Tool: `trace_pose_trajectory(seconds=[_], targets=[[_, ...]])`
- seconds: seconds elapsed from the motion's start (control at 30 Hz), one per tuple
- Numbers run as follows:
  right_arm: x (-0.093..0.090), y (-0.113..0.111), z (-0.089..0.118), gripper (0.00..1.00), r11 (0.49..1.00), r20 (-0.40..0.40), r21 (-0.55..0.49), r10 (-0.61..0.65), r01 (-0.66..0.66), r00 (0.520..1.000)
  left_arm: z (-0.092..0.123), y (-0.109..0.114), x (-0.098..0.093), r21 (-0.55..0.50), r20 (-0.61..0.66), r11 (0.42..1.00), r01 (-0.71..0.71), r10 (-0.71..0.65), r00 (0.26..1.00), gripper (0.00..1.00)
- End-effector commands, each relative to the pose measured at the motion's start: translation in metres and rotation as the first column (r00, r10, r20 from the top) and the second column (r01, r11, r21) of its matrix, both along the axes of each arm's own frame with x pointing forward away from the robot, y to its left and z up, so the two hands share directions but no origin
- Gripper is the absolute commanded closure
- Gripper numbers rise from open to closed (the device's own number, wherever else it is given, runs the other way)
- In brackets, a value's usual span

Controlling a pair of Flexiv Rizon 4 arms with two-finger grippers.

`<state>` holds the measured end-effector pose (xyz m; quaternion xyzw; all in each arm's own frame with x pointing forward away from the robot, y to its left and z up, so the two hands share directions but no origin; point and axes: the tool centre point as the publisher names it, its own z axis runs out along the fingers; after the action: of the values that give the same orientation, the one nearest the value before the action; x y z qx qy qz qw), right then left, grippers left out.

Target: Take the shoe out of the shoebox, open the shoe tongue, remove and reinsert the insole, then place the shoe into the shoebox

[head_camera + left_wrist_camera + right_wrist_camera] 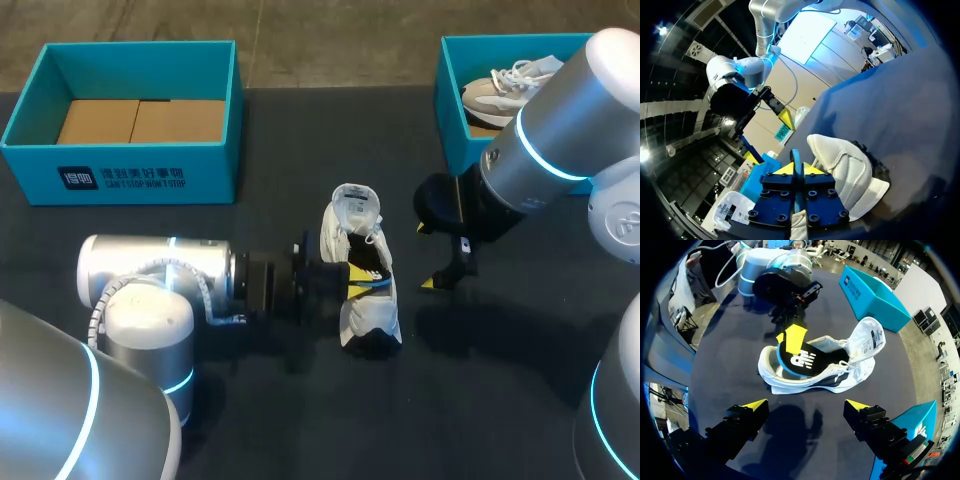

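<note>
A white shoe [362, 270] lies on the dark table mid-view, its tongue [357, 205] folded open toward the far side. My left gripper [350, 275] comes in from the left and is shut on the black, blue-edged insole [802, 360], which stands partly in the shoe's opening. In the left wrist view the yellow tips [799, 169] pinch the insole's thin blue edge, with the shoe [845, 165] just beyond. My right gripper [428, 255] hovers open to the right of the shoe, holding nothing. In its own wrist view the right gripper [807, 405] stands wide apart, short of the shoe [840, 372].
An open teal shoebox [120, 180] with a cardboard bottom stands at the back left. A second teal box [450, 90] at the back right holds another pale shoe [510, 85], partly hidden by my right arm.
</note>
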<state>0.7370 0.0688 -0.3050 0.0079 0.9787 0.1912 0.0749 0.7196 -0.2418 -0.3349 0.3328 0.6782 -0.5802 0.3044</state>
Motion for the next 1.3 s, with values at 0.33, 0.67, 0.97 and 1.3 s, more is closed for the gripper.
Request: trace_pose_trajectory(seconds=[0.33, 0.67, 0.97, 1.3], targets=[[0.000, 0.000, -0.001, 0.00, 1.000, 0.001, -0.001, -0.001, 0.001, 1.000, -0.019, -0.002, 0.017, 0.031, -0.008, 1.000, -0.005, 0.005, 1.000, 1.00], [0.000, 0.000, -0.001, 0.00, 1.000, 0.001, -0.001, -0.001, 0.001, 1.000, 0.002, 0.005, 0.010, 0.027, -0.009, 1.000, -0.012, 0.012, 1.000, 0.06], [0.000, 0.000, -0.001, 0.00, 1.000, 0.001, -0.001, -0.001, 0.001, 1.000, 0.031, 0.009, 0.008, 0.028, 0.004, 0.999, 0.024, -0.024, 1.000, 0.00], [0.000, 0.000, -0.001, 0.00, 1.000, 0.001, -0.001, -0.001, 0.001, 1.000, 0.047, 0.016, 0.014, 0.081, 0.023, 0.994, 0.076, -0.078, 0.997, 0.37]])
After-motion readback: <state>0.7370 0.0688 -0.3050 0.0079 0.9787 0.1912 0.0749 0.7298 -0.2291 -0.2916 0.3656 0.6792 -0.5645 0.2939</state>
